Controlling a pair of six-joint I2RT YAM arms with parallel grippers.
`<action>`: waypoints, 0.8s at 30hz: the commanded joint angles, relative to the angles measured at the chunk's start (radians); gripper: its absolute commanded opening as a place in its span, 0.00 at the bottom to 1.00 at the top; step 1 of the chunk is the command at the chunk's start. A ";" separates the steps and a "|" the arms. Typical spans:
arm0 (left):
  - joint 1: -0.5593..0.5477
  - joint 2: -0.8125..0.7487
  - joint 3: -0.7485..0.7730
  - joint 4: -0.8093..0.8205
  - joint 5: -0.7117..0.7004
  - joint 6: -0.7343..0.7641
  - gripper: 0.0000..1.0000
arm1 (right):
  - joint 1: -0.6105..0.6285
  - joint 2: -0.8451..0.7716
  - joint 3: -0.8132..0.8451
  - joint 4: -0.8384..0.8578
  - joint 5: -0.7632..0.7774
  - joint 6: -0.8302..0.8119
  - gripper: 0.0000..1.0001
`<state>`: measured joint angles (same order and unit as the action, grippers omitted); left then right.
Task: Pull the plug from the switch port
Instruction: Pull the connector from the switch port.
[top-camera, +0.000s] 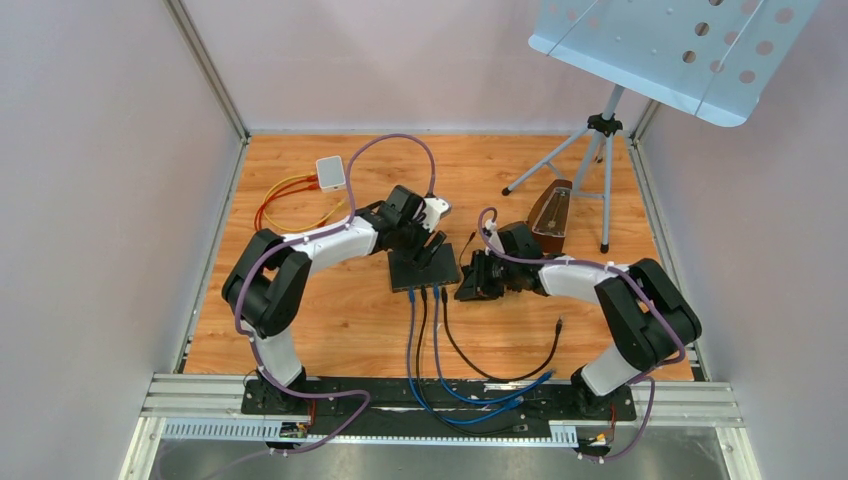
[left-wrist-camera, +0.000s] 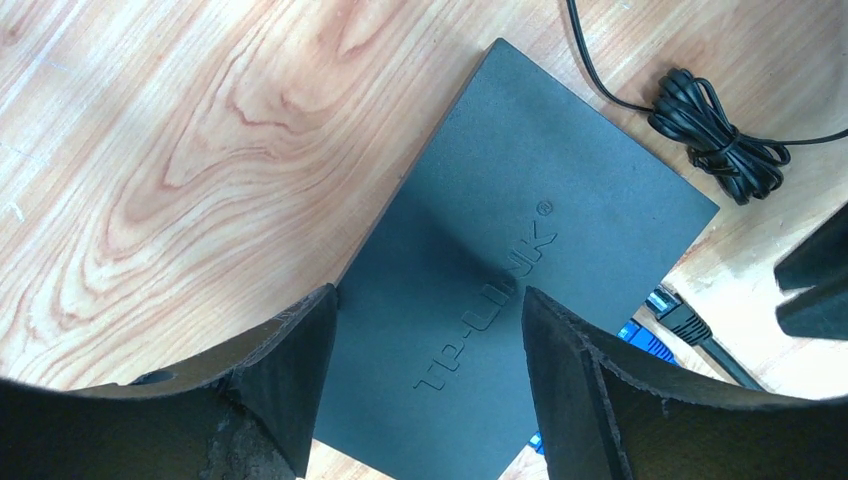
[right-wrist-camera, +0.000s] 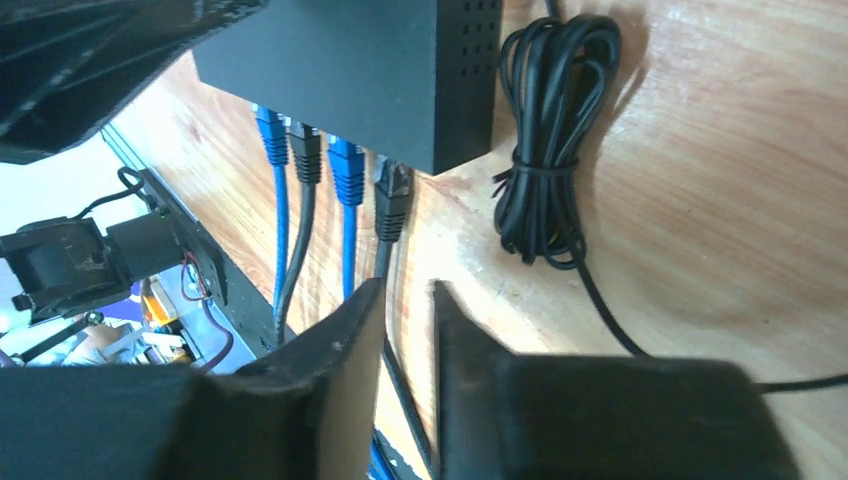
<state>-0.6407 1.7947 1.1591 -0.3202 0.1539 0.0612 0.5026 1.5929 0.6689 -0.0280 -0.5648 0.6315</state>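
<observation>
Black switch (right-wrist-camera: 350, 70) on the wooden table (right-wrist-camera: 720, 200). Its ports hold four plugs in a row: blue plug (right-wrist-camera: 270, 135), dark plug (right-wrist-camera: 305, 150), second blue plug (right-wrist-camera: 345, 170), then black plug (right-wrist-camera: 392, 205) at the end, tilted; I can't tell if it's fully seated. My right gripper (right-wrist-camera: 405, 320) is just below it, jaws slightly apart, cable just beyond the fingertips. Left gripper (left-wrist-camera: 425, 340) jaws wide apart over the switch top. Coiled black cable (right-wrist-camera: 545, 140) lies beside the switch.
</observation>
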 joint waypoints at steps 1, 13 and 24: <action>-0.001 -0.002 -0.045 -0.043 -0.013 -0.051 0.77 | 0.011 -0.074 0.028 -0.035 -0.003 -0.054 0.31; 0.026 -0.305 -0.173 0.128 -0.169 -0.216 0.88 | 0.242 -0.113 0.045 -0.107 0.377 0.015 0.44; 0.162 -0.619 -0.308 0.164 -0.320 -0.337 0.98 | 0.426 -0.075 0.143 -0.350 0.648 -0.041 0.42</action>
<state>-0.5175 1.2343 0.8783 -0.1894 -0.1158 -0.2089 0.8570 1.4990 0.7494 -0.2703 -0.0742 0.6209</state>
